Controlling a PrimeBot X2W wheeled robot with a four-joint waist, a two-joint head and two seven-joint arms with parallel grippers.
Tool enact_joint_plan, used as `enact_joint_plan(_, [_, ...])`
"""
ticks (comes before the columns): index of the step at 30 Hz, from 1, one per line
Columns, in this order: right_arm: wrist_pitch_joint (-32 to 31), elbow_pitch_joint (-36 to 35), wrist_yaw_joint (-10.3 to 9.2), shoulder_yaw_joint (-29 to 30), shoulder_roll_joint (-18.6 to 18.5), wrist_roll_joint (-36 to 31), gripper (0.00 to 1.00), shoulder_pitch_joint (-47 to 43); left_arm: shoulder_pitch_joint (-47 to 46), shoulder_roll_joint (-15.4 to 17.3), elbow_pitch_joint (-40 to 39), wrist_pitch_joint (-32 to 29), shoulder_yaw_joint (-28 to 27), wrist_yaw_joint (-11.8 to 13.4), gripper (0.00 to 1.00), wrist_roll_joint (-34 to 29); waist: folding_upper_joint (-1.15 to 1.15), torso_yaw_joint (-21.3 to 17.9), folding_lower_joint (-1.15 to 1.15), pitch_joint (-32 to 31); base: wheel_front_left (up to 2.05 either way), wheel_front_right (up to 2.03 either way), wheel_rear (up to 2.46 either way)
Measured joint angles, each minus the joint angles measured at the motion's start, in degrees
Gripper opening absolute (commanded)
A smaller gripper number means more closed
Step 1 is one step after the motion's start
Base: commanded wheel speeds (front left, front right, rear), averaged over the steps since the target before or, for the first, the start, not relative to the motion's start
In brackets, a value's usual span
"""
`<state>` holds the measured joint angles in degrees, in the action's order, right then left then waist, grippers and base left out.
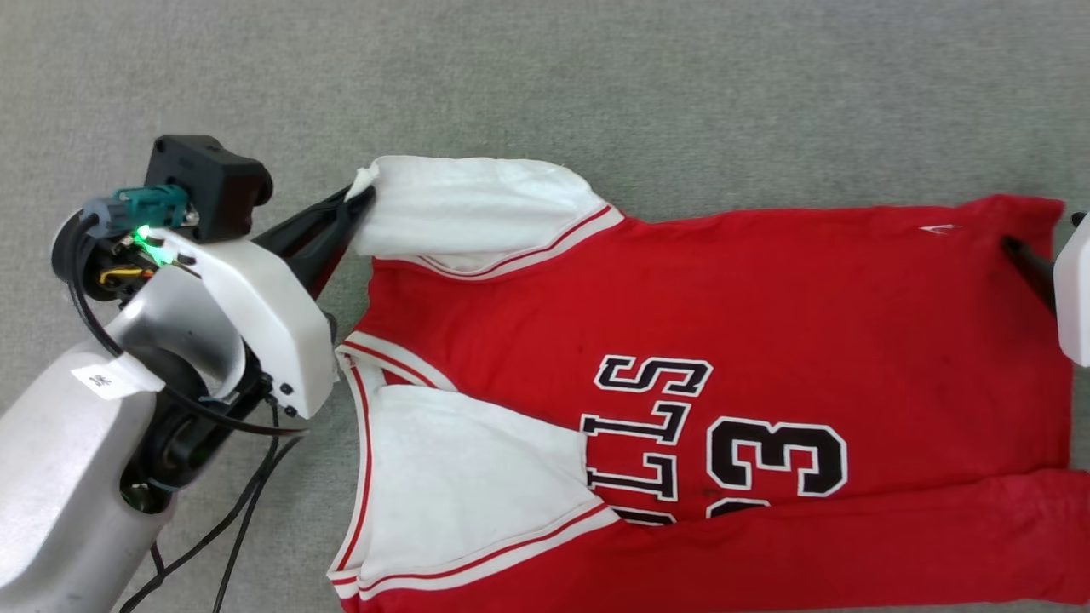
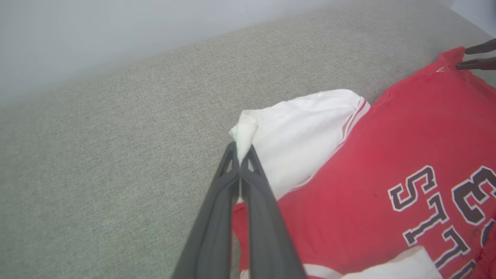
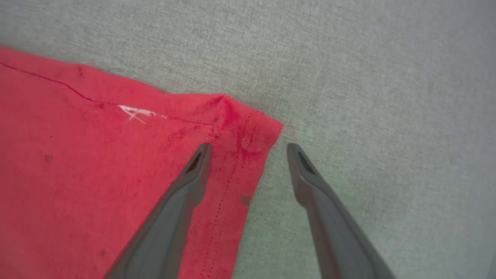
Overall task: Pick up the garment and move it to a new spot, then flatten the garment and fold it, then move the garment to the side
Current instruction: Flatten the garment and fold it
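Note:
The garment [image 1: 766, 323], a red jersey with white sleeves and a black-and-white chest print, lies spread on the grey fabric surface [image 1: 596, 85], its near side folded over. My left gripper [image 1: 362, 197] is shut on the tip of the far white sleeve [image 2: 302, 128], pinching a small fold of cloth [image 2: 243, 133] between its fingertips [image 2: 231, 151]. My right gripper [image 3: 248, 149] hangs open over the garment's red hem corner [image 3: 240, 128], one finger [image 3: 193, 174] above the cloth, the other [image 3: 306, 170] above the bare surface. That gripper's dark fingers [image 2: 478, 58] also show at the far corner in the left wrist view.
The grey fabric surface stretches wide beyond the garment at the top and left. Black cables [image 1: 230, 528] hang from my left arm [image 1: 77, 460] at the lower left. A pale wall [image 2: 116, 31] rises behind the surface.

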<state>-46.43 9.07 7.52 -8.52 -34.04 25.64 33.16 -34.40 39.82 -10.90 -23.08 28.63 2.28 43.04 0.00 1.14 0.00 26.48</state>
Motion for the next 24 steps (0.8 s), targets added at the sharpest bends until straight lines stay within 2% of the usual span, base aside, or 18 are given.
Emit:
enact_joint_plan(8, [1.9,6.6,-0.03,-3.4,-0.9,0.1,1.0,2.7,-0.9,-1.7,-0.4,0.8,1.6,-0.1,0.0,-1.2,0.0,2.3,0.0,1.9,0.0,0.0,0.0])
enact_joint_plan(9, [2.0,7.2,-0.03,-3.9,-1.1,0.3,0.45,2.9,-0.9,-1.8,-0.2,0.8,1.9,-0.1,0.0,-1.4,0.0,2.4,0.0,1.9,0.0,0.0,0.0])
enact_joint_plan(11, [2.6,7.9,-0.03,-4.9,-1.2,0.6,0.0,3.3,-1.0,-1.9,0.2,0.9,2.2,-0.3,0.0,-1.5,0.0,2.5,0.0,1.8,0.0,0.0,0.0])
enact_joint_plan(24, [13.9,11.6,0.01,-3.9,0.9,3.6,0.0,2.7,2.9,-2.4,4.3,5.2,1.0,0.8,0.0,-0.4,0.0,1.7,0.0,-3.2,0.0,0.0,0.0])
